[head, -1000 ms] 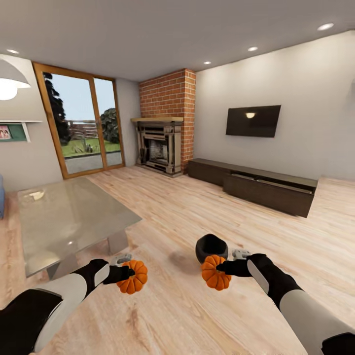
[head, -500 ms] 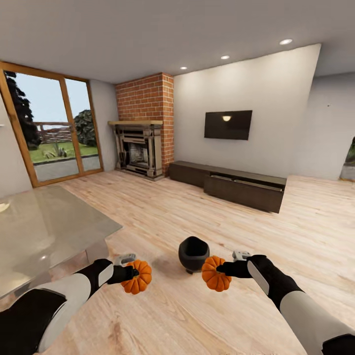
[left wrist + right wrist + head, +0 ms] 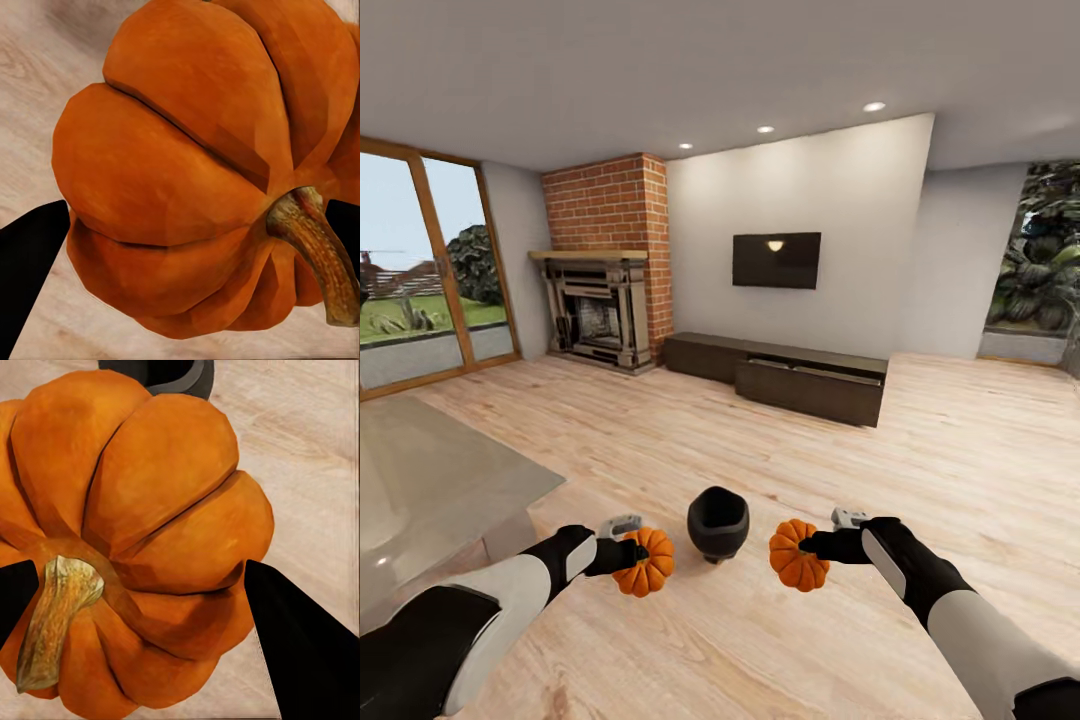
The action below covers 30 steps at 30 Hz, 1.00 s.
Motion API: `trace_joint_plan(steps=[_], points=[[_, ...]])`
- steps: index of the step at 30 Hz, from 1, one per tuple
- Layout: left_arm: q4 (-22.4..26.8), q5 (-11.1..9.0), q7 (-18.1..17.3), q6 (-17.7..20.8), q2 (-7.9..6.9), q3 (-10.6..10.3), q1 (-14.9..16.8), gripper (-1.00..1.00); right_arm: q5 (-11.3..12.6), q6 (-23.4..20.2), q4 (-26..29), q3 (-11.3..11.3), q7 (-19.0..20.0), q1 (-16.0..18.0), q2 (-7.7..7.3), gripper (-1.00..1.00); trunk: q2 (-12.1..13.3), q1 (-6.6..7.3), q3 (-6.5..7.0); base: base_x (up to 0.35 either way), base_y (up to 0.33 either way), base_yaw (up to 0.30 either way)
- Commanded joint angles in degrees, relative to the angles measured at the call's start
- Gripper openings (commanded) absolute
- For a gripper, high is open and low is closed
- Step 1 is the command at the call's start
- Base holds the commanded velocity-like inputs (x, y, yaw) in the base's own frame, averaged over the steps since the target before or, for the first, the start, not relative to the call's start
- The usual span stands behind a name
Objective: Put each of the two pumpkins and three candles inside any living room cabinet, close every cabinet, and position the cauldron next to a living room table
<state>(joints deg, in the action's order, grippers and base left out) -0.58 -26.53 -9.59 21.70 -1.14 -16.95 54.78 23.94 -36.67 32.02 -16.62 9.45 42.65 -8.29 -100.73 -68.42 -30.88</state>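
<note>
The robot carries one pumpkin in each gripper, and the step in hand, as I judge it, is to bring both to the cabinet (image 3: 790, 378), the long low dark unit against the far wall under the television (image 3: 776, 260). To do this well the base should roll straight across the wooden floor (image 3: 960, 450) toward it and pass around the cauldron (image 3: 717, 521), which stands on the floor between the two arms and a little ahead of them; a knock would send it away from the table (image 3: 430, 480), whose glass top shows at the left. The arms should stay level during the drive, so that the fruits do not slip. One drawer front of the cabinet seems to stand slightly out, but it is too far to be sure. The left gripper (image 3: 622, 553) is closed around the left pumpkin (image 3: 644, 561), with the dark fingers (image 3: 30, 270) pressing on its sides. The right gripper (image 3: 812, 544) grips the right pumpkin (image 3: 797, 553) in the same way, its fingers (image 3: 300, 637) against the ribs. Both pumpkins hang above the floor.
</note>
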Motion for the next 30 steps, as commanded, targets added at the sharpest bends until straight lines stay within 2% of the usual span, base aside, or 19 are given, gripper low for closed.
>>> trace_joint_plan(steps=[1,3,6,9,13,20,27,28,30], points=[[-0.03,-0.63,-0.25,0.19,-0.01,-0.19,0.06,-1.00,0.06,-0.15,0.06,-0.26,0.04,0.06,-0.06,-1.00,0.38,0.23,0.16,0.000,0.000,-0.274],[-0.03,-0.63,-0.23,0.17,-0.01,-0.19,0.06,-1.00,0.06,-0.15,0.06,-0.26,0.04,0.06,-0.06,-1.00,1.18,0.67,0.60,0.000,0.000,-0.274],[-0.09,-0.63,-0.17,-2.56,-0.01,-0.13,0.06,-1.00,0.06,-0.15,0.06,-0.26,0.04,0.06,-0.06,-1.00,2.38,1.33,1.26,0.000,0.000,-0.274],[-0.12,-0.63,-0.17,-3.59,0.00,-0.11,0.06,-1.00,0.01,-0.15,0.06,-0.26,0.04,0.05,-0.06,-1.00,3.59,1.99,1.92,0.000,0.000,-0.274],[-0.10,-0.67,-0.10,-3.79,-0.06,-0.06,0.06,-1.00,0.00,-0.15,0.06,-0.26,0.04,0.07,-0.06,-1.00,5.19,2.87,2.80,0.000,0.000,-0.274],[-0.04,-0.75,3.85,-3.94,-0.07,-0.02,0.06,-1.00,-0.01,-0.08,-0.68,-0.28,-0.01,0.06,-0.06,-1.00,8.00,4.40,4.33,0.000,0.000,-0.274],[-0.08,-0.77,4.57,-4.11,-0.01,-0.02,0.03,-1.00,0.05,-0.11,-3.24,-0.26,-0.14,0.06,-0.06,-1.00,10.81,5.94,5.85,0.000,0.000,-0.278],[-0.11,-0.80,6.78,-4.85,0.07,-0.02,-0.01,-1.00,-0.22,0.39,-5.25,-0.26,-0.19,0.07,0.19,-1.00,11.21,6.16,6.05,0.000,0.000,-0.284],[-0.36,-0.87,10.34,-5.61,0.22,-0.02,-0.30,-1.00,-2.32,3.31,-7.66,-0.26,-0.63,0.06,1.55,-1.00,12.01,6.60,6.46,0.000,0.000,-0.284]])
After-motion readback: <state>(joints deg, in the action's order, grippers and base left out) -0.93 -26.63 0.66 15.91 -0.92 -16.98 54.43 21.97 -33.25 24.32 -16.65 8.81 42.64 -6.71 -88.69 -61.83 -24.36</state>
